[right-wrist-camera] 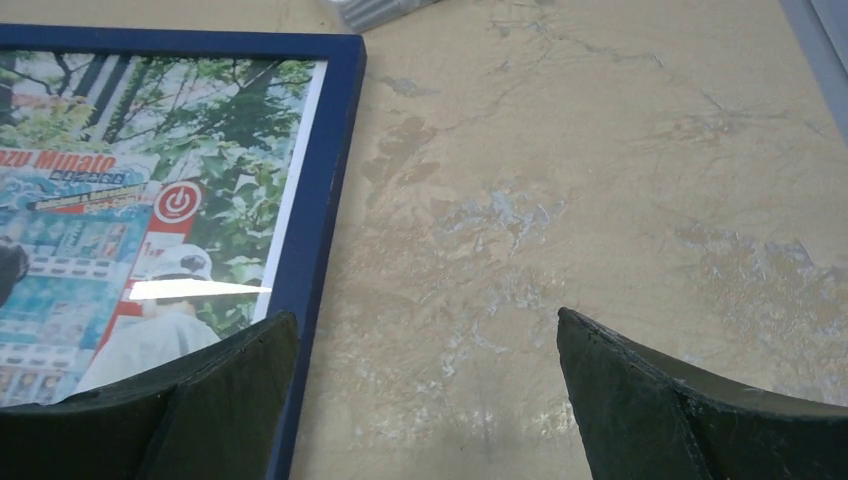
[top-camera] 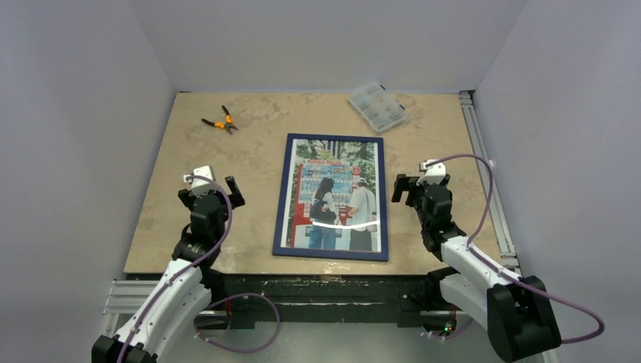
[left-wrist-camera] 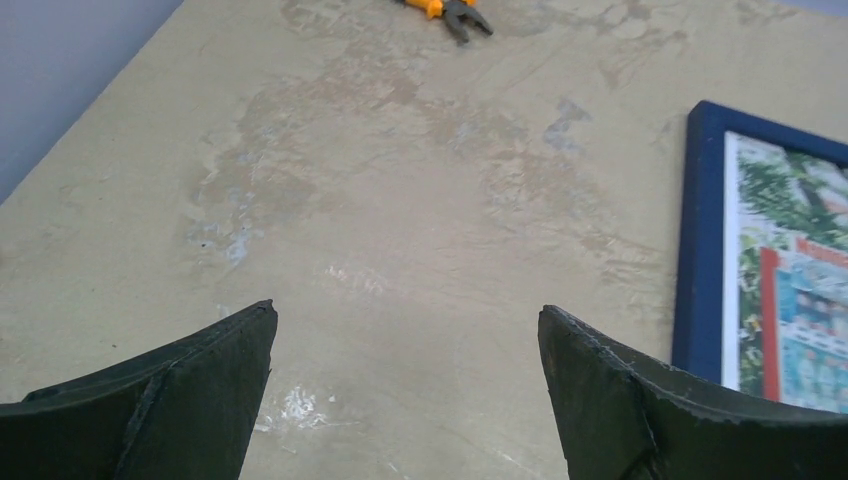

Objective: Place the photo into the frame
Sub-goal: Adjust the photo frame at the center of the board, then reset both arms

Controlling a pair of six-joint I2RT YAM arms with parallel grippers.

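The frame point(top-camera: 283, 198) lies flat in the middle of the table, its dark blue face up. Inside it, under the pane, sits the photo point(top-camera: 332, 197) of two people at red-and-white vending machines with green trees. My left gripper point(top-camera: 213, 184) hovers open to the left of the frame, nothing between its fingers. My right gripper point(top-camera: 413, 185) stands open just right of the frame, also empty. The left wrist view shows the frame's blue rail point(left-wrist-camera: 704, 240) at the right edge. In the right wrist view the frame rail point(right-wrist-camera: 320, 200) and photo point(right-wrist-camera: 130, 200) fill the left side.
Orange-handled pliers point(top-camera: 220, 121) lie at the back left of the table. A clear plastic parts box point(top-camera: 376, 107) sits at the back right. A metal rail point(top-camera: 484, 166) runs along the table's right edge, and grey walls close in on three sides.
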